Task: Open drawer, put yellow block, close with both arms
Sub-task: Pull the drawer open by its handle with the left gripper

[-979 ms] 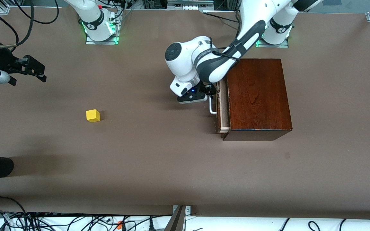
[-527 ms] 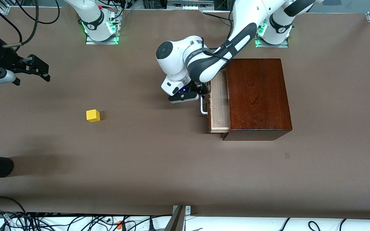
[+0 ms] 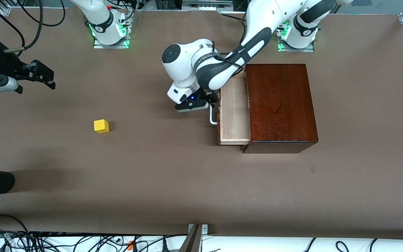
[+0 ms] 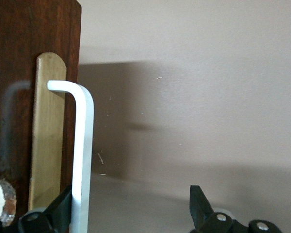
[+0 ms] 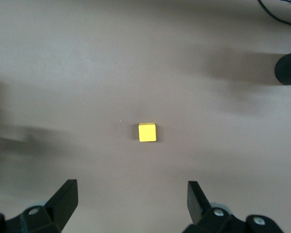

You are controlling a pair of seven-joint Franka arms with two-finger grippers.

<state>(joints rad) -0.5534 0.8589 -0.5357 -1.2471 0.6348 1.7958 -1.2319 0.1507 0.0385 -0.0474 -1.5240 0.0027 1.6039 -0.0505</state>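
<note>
In the front view you see the wooden box [image 3: 281, 106] standing toward the left arm's end of the tabletop [image 3: 173, 182], nearer the bases' edge than the camera's edge, with the drawer [image 3: 234, 111] drawn partly out so its pale tray shows. The left pincer [image 3: 211, 102] sits at the white handle [image 3: 213, 116] on the drawer's dark front, though from here you cannot judge how its fingers stand. The yellow block [image 3: 101, 126] lies alone on the bare surface toward the right arm's end, well apart from the box. The right pincer [image 3: 44, 77] hangs in the air by that end's edge, fingers spread and holding nothing. The left wrist view gives you what the front view hides: the handle [image 4: 82, 150] runs just inside one dark finger [image 4: 58, 213], while the other finger [image 4: 199, 206] stands well off from it, so the left pincer [image 4: 131, 211] is spread, hooked around the bar rather than pinching it; the dark drawer front [image 4: 19, 58] fills one side. The right wrist view shows you the yellow block [image 5: 147, 132] on the tabletop ahead of the right pincer [image 5: 132, 199], whose two fingers stand wide apart, with a black rounded object [image 5: 288, 68] at the frame's edge.
</note>
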